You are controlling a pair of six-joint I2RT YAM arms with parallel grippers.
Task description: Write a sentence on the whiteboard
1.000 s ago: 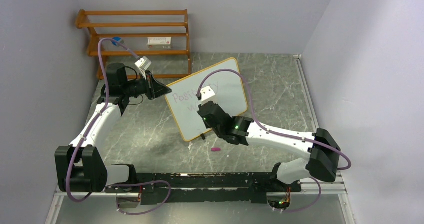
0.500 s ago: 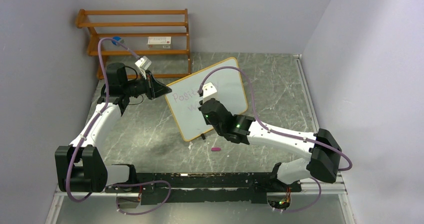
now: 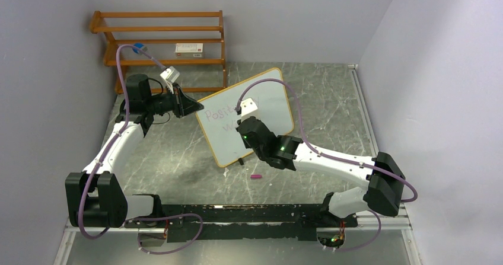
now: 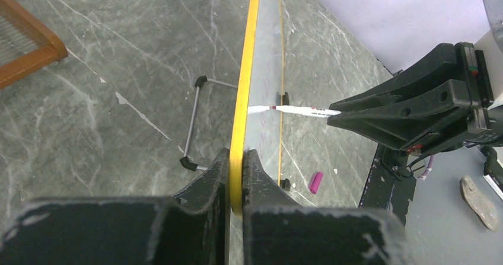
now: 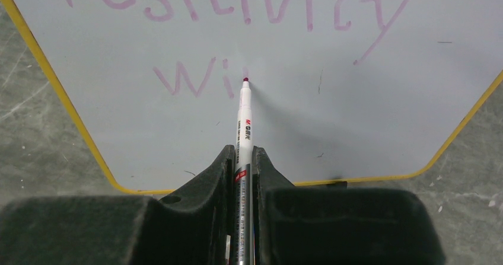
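The whiteboard [image 3: 261, 108] stands upright mid-table with a yellow-edged frame [image 4: 242, 99]. My left gripper [image 4: 236, 161] is shut on its left edge; in the top view the left gripper [image 3: 193, 106] sits at the board's upper left. My right gripper [image 5: 242, 155] is shut on a white marker [image 5: 243, 123], whose purple tip rests on the board face [image 5: 332, 99]. The sentence [image 5: 237, 4] reads "Positivity" on the top line and "wi" [image 5: 196, 80] below it. In the top view the right gripper [image 3: 244, 125] is in front of the board, hiding part of the writing.
A purple marker cap [image 3: 256, 175] lies on the table in front of the board, also in the left wrist view [image 4: 315, 182]. A wooden shelf rack [image 3: 160, 40] stands at the back left holding a small box [image 3: 190, 48]. The board's wire foot [image 4: 193, 128] stands behind it.
My right gripper with the marker has shifted slightly right along the second line. The left arm and board have not moved.
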